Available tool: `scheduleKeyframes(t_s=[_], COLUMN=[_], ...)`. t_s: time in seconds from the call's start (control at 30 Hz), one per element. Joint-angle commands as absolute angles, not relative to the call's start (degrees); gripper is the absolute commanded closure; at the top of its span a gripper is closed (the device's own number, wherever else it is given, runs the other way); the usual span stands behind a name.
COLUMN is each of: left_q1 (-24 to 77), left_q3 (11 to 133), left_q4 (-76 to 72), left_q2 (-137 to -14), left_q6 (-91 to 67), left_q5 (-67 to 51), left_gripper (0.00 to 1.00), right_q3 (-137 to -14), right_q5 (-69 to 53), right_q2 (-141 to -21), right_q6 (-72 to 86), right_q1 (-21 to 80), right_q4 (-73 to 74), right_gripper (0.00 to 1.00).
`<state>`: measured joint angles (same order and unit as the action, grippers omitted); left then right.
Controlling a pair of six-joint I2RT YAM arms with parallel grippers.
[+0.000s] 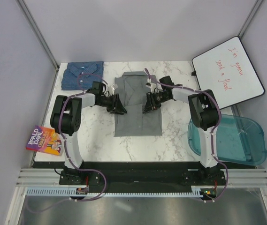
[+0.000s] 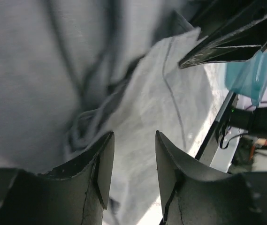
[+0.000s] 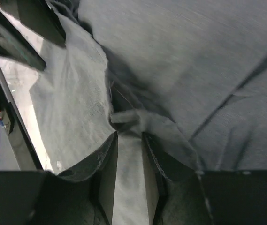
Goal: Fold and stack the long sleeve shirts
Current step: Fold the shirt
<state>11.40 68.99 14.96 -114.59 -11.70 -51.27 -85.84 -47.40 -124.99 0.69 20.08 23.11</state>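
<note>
Grey shirt [image 1: 138, 117] lies mid-table as a long narrow strip, running front to back. The left gripper [image 1: 119, 108] is down at its left edge and the right gripper [image 1: 147, 104] nearer its middle, facing each other across the cloth. Left wrist cam: jaws partly apart w/ rumpled grey cloth just ahead of the tips. Right wrist cam: jaws narrow, a bunched fold right at the tips, can't tell if it's pinched. Blue checked shirt [image 1: 82, 74] sits folded at the back-left corner of the marble table [image 1: 100, 140], well apart from the grey one. A paperback book [image 1: 44, 139] lies off the table's left edge, w/ a whiteboard [image 1: 227, 72] and a teal tub [image 1: 232, 136] to the right.
</note>
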Motion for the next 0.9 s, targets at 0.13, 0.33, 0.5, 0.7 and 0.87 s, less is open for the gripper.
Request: scheduleKeyframes(t_s=[0.13,0.33,0.5,0.7,0.87], left_q1=[3.2,7.8,16.3,23.2,23.6], left_q3=[67.1,55.3,41.7,30.7,28.4], left_q4=[13.3,8.5,-9.3,-44.8,-58.9], left_q2=[-113.9,-93.3,-85.5,-92.7,-100.9], left_q6=[-15.7,-16.3,-30.8,-50.3,-57.2], left_q5=[-54.8,-66.8,-65.7,-63.2,-60.4], left_gripper=[0.45,0.16,0.10,0.07,0.04], right_q3=[-87.1,-73.2,-52.8,-42.4,-40.0], right_q5=[-48.7,-57.7,-60.5,-60.8,-60.3], right_q2=[-123.5,-100.7,-92.8,-100.4,-109.3], right_q6=[-3.3,14.6,34.4,58.8,70.0], right_q1=[18.5,19.9,24.6,26.7,26.6], right_q4=[26.0,14.8,-8.6,-38.4,-53.9], right_gripper=[0.60,0.27,0.02,0.02,0.02])
